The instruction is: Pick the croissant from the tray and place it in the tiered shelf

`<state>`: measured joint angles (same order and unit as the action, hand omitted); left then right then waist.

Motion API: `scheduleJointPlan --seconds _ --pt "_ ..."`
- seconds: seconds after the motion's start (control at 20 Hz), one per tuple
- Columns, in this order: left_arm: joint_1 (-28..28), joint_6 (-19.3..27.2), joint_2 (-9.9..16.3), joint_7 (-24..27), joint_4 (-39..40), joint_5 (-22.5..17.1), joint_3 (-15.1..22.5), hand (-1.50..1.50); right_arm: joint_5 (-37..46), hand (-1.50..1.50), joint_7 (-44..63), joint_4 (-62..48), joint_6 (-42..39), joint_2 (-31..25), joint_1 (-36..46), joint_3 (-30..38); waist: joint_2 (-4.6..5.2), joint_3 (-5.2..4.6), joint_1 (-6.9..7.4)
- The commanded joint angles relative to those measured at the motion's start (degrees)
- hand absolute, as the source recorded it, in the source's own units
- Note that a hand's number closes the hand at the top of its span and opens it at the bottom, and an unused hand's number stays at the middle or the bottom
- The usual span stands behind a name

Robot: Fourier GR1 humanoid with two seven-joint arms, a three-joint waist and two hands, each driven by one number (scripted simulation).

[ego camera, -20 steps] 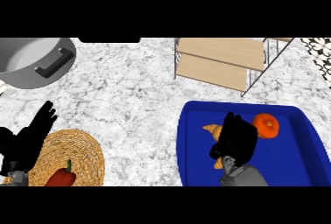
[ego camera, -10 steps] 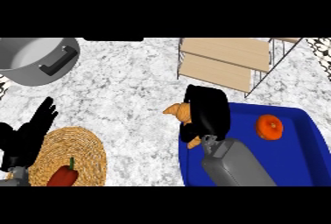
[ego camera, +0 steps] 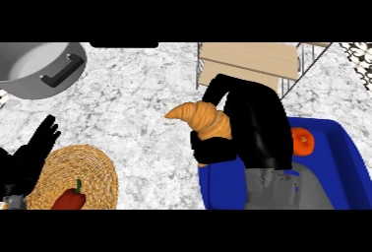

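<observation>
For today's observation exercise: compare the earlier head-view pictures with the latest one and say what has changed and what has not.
The right hand, curled round the croissant, has lifted it out of the blue tray and carried it up the view toward the tiered shelf; it is not yet placed. The left hand stays resting by the woven mat. The orange fruit, red pepper and pot are where they were.
</observation>
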<state>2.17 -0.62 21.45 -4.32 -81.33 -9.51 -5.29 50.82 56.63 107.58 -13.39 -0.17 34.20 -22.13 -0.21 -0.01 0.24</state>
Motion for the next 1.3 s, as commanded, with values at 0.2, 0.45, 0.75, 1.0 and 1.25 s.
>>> scheduleJointPlan --seconds 0.2,0.45,0.75,1.0,1.25 --pt "-0.10 1.10 -1.87 0.53 0.97 2.05 -0.13 0.00 -1.31 1.50 10.97 16.07 -6.74 0.15 4.19 3.92 -0.04 -0.01 -0.57" --pt "-1.89 -1.99 1.03 -0.44 2.02 0.77 -2.22 0.00 -2.44 1.50 14.24 11.28 -10.46 0.15 18.81 11.07 -0.08 -0.05 -0.39" --pt "-0.79 -1.10 -0.86 -0.44 0.26 1.57 -0.85 0.00 1.23 1.50 10.21 -0.52 -13.38 -5.54 26.67 15.80 -0.07 -0.08 -0.09" --pt "1.00 0.19 -2.13 -2.10 -3.68 1.60 -0.64 0.00 0.99 1.50 6.67 -6.22 -15.05 -8.34 30.20 21.10 -0.06 0.00 0.31" --pt "0.74 -3.10 -0.02 -0.39 -1.23 0.31 -2.81 0.00 3.32 1.50 5.60 -14.93 -14.09 -7.52 36.63 21.23 0.11 -0.07 0.63"
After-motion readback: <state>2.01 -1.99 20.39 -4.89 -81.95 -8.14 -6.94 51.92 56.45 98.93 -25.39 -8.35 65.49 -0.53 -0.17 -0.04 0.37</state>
